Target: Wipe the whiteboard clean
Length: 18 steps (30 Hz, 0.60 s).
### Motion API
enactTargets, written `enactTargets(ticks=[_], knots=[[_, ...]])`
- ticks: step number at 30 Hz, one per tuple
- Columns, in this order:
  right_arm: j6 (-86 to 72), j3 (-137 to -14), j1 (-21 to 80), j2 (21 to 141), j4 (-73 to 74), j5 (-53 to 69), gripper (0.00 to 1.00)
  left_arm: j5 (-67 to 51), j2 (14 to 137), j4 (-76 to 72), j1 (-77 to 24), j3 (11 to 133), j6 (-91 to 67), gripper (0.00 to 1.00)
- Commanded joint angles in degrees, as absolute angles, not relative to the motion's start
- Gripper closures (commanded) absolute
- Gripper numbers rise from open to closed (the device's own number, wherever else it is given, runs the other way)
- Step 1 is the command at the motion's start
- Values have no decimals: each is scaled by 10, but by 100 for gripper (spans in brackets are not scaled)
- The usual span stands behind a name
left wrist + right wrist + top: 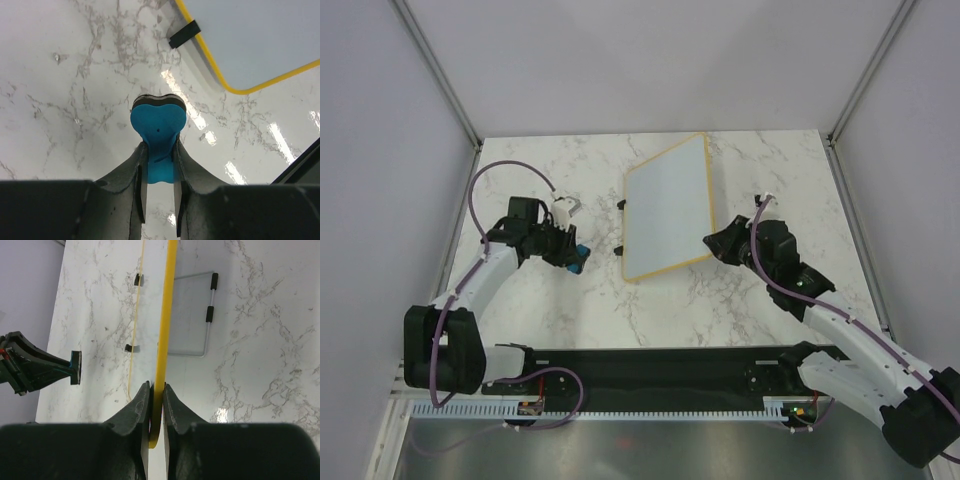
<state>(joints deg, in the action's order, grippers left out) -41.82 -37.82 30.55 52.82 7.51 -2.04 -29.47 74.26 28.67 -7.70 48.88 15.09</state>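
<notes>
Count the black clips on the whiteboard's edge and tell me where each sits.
2. Both are on the long left edge of the whiteboard: the far clip toward the back, the near clip toward the front. None looks hidden.

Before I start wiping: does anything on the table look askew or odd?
The whiteboard is not lying flat: the right end effector pinches its edge and holds it tilted, with a wire stand showing behind it. Its face also shows no writing.

Blue eraser (158,122) over grey-veined white marble table (750,290), pale walls (380,120)
</notes>
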Motion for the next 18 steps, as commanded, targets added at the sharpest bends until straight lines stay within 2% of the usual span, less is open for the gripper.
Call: enactTargets(ticks=[1, 8, 11, 13, 16, 18], knots=[[-425, -356, 310, 513, 35, -37, 100, -287, 722, 292, -49, 456, 174, 98], [-439, -359, 309, 533, 17, -30, 100, -287, 715, 292, -4, 447, 174, 98], [-443, -365, 311, 539, 11, -35, 92, -287, 719, 292, -1, 447, 174, 98], [-446, -371, 310, 541, 10, -40, 83, -265, 722, 270, -1, 445, 200, 98], [-447, -372, 311, 549, 6, -42, 80, -269, 729, 263, 21, 439, 206, 98], [-446, -372, 311, 555, 5, -43, 73, -274, 739, 258, 23, 435, 202, 98]])
